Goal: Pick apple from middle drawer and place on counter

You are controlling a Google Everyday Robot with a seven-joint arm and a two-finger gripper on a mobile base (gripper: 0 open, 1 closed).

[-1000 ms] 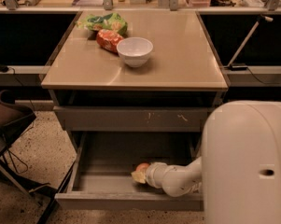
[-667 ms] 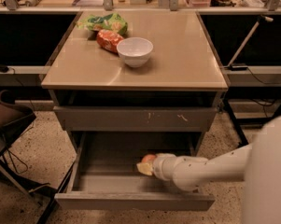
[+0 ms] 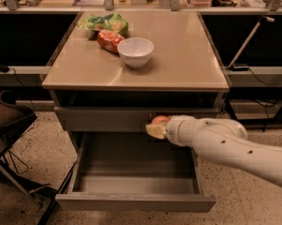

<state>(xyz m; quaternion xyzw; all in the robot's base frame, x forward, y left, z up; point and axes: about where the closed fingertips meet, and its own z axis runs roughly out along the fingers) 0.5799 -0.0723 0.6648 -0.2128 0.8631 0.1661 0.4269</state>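
Observation:
The apple (image 3: 159, 121), red with a yellowish blush, sits in my gripper (image 3: 155, 127), which is shut on it. The gripper holds it in the air above the open middle drawer (image 3: 131, 170), in front of the scratched grey drawer front above it and below the counter's front edge. The drawer's flat grey floor is bare. The tan counter (image 3: 178, 60) lies above and behind the gripper. My white arm (image 3: 229, 146) comes in from the right.
On the counter stand a white bowl (image 3: 135, 51), an orange-red snack bag (image 3: 108, 40) and a green bag (image 3: 105, 22) at the back left. A dark chair (image 3: 7, 121) is at the left. A cable stand (image 3: 246, 41) is at the right.
The gripper has lifted the apple out of the drawer, from the drawer floor up to the level of the upper drawer front. The arm has swung back to the right.

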